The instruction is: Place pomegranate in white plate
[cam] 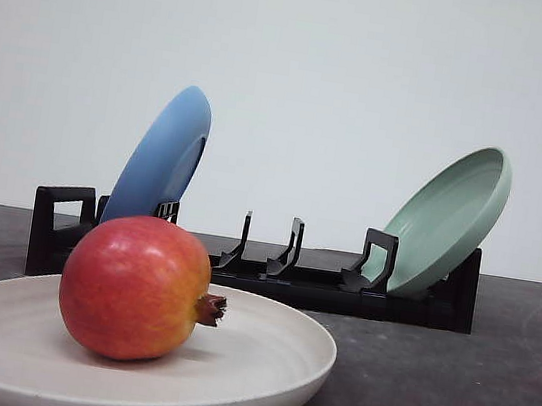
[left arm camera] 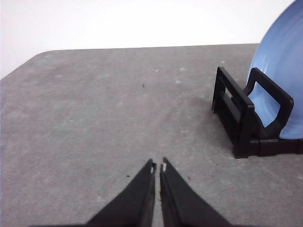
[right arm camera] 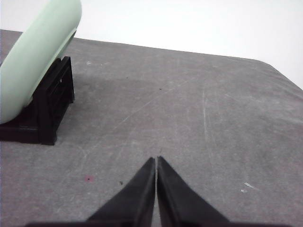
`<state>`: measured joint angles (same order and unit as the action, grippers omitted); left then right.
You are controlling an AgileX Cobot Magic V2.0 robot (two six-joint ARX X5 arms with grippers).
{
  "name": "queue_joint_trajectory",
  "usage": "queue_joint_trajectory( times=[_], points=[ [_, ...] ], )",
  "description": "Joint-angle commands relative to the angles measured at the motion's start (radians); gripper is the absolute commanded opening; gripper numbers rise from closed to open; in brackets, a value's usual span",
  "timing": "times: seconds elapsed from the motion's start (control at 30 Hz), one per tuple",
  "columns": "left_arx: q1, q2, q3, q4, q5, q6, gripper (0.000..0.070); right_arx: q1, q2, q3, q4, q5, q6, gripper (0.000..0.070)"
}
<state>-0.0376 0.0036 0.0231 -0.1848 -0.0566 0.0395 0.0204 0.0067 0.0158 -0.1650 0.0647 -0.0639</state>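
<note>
Now the pomegranate [cam: 136, 287] rests in the white plate [cam: 269, 359], clear of my jaws. My left gripper [left arm camera: 157, 165] and right gripper [right arm camera: 156, 160] hang over bare desk [right arm camera: 189, 118], jaws pressed together, the black rack [left arm camera: 241, 113] off to the side.

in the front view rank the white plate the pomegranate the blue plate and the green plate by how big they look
1. white plate, widest, though nearest the camera
2. pomegranate, resting in the white plate
3. and 4. green plate and blue plate: both tilted in the black rack, the green one bigger
</note>
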Motion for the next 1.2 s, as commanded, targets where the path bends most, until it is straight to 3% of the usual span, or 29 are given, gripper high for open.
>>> queue_joint_trajectory(
  times=[0.0, 1.17],
  points=[
    [0.001, -0.001, -0.011, -0.002, -0.006, -0.003, 0.0, 0.001, -0.003, -0.005, 0.008, 0.005, -0.007, 0.0],
    [0.001, -0.001, -0.011, -0.002, -0.006, -0.003, 0.0, 0.001, -0.003, -0.005, 0.008, 0.005, -0.007, 0.0]
  ],
)
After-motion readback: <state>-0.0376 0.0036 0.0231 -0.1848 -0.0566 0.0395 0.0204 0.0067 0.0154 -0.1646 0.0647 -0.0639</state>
